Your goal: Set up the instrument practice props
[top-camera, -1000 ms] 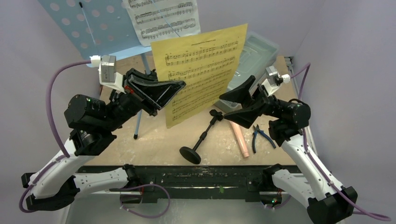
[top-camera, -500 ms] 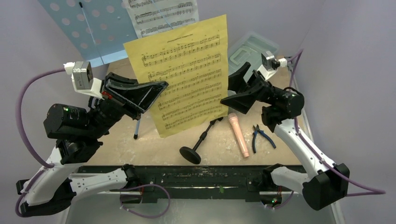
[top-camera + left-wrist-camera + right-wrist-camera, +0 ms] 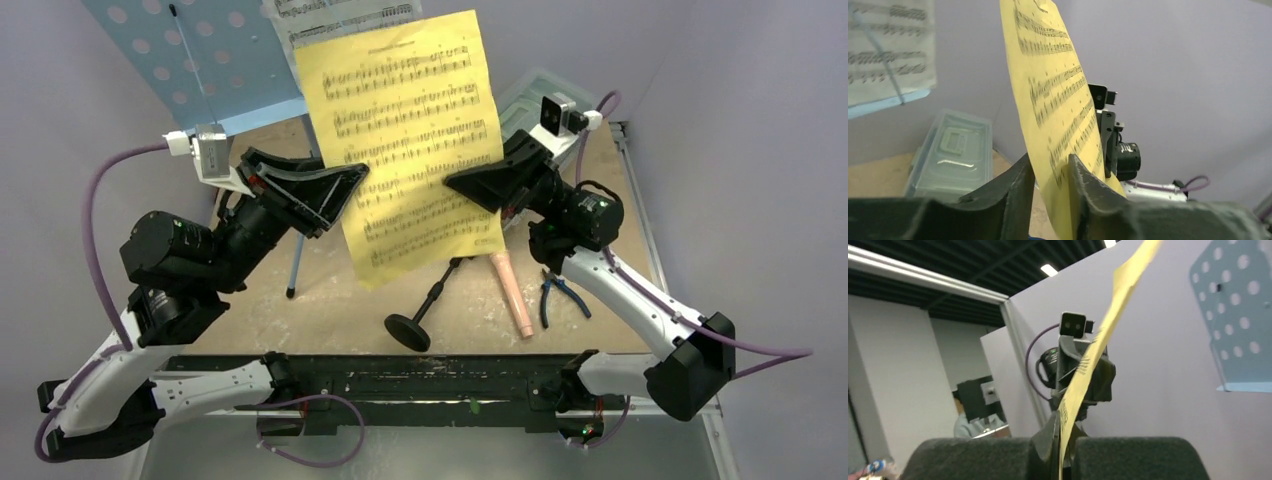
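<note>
Over the table point(image 3: 330, 300), right gripper point(image 3: 1064, 445) pinches yellow sheet point(image 3: 410, 130).

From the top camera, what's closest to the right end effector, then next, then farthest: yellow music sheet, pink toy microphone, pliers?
1. Yellow music sheet: pinched in the right end effector.
2. Pink toy microphone: on the table below it.
3. Pliers: farther right, beyond the microphone.
</note>
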Motion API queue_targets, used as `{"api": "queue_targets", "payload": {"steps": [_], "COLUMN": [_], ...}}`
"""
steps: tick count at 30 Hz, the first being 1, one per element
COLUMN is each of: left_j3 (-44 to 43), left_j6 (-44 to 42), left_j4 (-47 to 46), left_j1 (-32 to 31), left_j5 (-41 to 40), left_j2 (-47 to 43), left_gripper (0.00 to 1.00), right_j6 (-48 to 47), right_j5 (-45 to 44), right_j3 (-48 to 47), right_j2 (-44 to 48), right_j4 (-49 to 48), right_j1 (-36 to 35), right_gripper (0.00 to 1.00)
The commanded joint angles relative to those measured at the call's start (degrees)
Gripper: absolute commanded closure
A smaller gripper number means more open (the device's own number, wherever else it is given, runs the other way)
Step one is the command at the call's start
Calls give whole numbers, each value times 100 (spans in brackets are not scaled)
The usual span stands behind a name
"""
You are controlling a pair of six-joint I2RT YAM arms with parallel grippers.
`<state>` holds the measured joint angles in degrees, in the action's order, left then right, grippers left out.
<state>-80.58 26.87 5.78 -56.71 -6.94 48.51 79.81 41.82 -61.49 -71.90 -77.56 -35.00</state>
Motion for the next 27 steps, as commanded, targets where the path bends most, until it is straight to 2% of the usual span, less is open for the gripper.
{"api": "queue_targets", "payload": {"steps": [1, 3, 5, 8, 12, 16, 18, 20, 24, 27], "left_j3": [-643, -881, -1168, -1574, -1816, -1497, -1145, -914, -552, -519], "left_j6": [-726, -1069, -1422, -1701, -1855, -1704, -1649, -1532, -1486, -1321], "left_j4": [1338, 1770, 2142, 2622, 3012, 3062, 2936, 2852, 2759, 3041], "left_j1": [-8, -15, -15, -16, -27, -25, -27, -29, -30, -40], "left_j5": [-2171, -2893, -3679, -4569, -5177, -5419, -5528, -5672, -5809, -5973], "left_j2": [-164, -200, -174, -88, 10, -228, -471, -698, -912, -788], "left_gripper": [50, 26, 21, 19, 21, 23, 23, 23, 24, 24], "right_j6": [-1733, -2297, -2663, -3404, -4597, -5642, -5925, -6037, -6065, -6118], "right_j5": [-1650, -1791, -1665, -1299, -653, -248, -120, -119, -191, -395], "right_j3": [-909, -1541, -2266, -3592, -5777, -7775, -8532, -8794, -8234, -8120], "right_j2": [-32, -341, -855, -1502, -2486, -3157, -3430, -3498, -3320, -3483], "right_j4": [2075, 2384, 2456, 3018, 4519, 5578, 5748, 5646, 5231, 5367], "right_j1": [-159, -251, -314, -427, -719, -1214, -1430, -1538, -1545, -1521], "right_gripper": [100, 100, 100, 100, 100, 100, 100, 100, 100, 100]}}
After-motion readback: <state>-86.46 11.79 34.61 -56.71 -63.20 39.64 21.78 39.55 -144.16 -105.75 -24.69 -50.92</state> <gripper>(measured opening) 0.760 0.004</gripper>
